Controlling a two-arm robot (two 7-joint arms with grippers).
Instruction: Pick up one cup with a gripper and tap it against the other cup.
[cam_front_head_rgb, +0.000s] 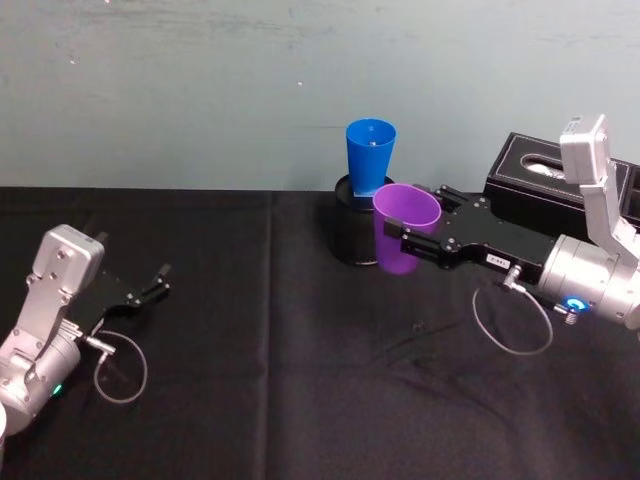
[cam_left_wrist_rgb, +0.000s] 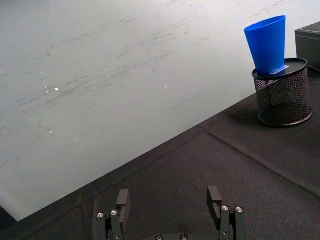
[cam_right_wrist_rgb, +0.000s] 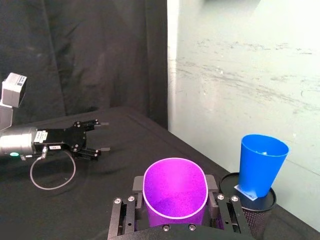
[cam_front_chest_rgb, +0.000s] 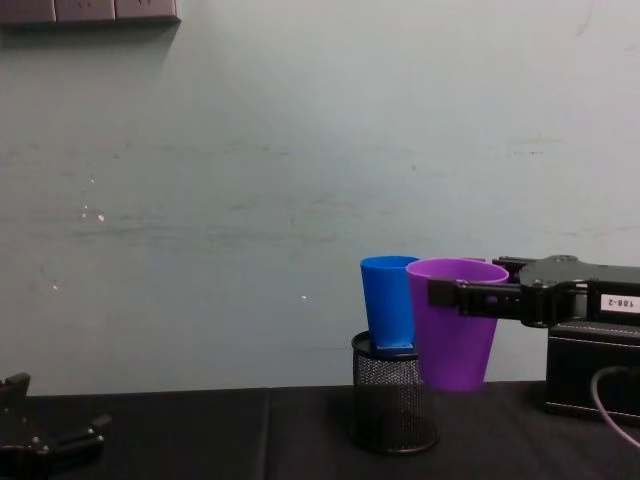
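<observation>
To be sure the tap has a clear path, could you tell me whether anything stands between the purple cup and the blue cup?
Nothing visible does. The purple cup, held in the right gripper, hangs just beside the blue cup, which stands on top of the mesh holder. The left gripper rests far to the left.

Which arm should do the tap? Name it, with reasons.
Right: the right end effector holds the purple cup lifted beside the blue cup; the left end effector rests open, far off.
</observation>
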